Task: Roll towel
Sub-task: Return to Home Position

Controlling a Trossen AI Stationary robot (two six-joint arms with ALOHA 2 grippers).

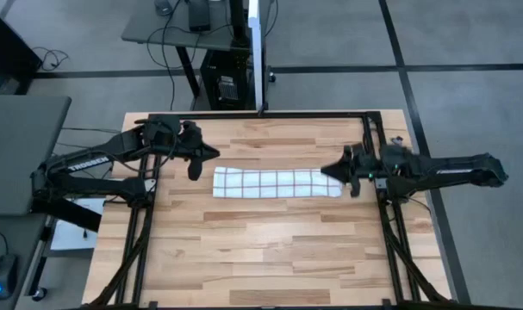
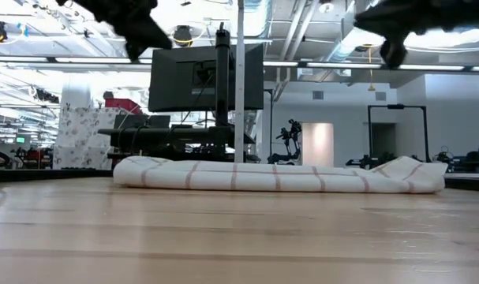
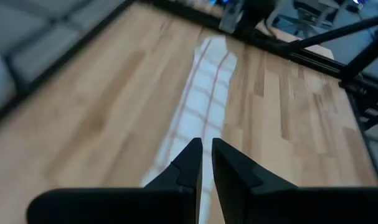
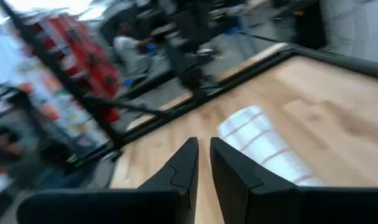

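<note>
The white towel [image 1: 274, 182] with red-brown grid lines lies on the wooden table as a long, narrow bundle of several layers, running left to right. In the low view, the towel [image 2: 278, 175] is low and flat, and its right end [image 2: 417, 175] is a little higher. My left gripper [image 1: 195, 168] hangs shut just off the towel's left end, well above the table [image 2: 136, 39]. My right gripper [image 1: 337, 170] hangs shut over the towel's right end, also high up [image 2: 393, 51]. Each wrist view shows the towel beyond the fingers [image 3: 204, 93] [image 4: 257, 140].
Black frame rails [image 1: 270, 115] run along the table's far edge and sides. Past the far edge stand a white pole [image 2: 239, 79] and a monitor on a stand [image 2: 207, 75]. Bare wood [image 1: 270, 250] lies between the towel and the near edge.
</note>
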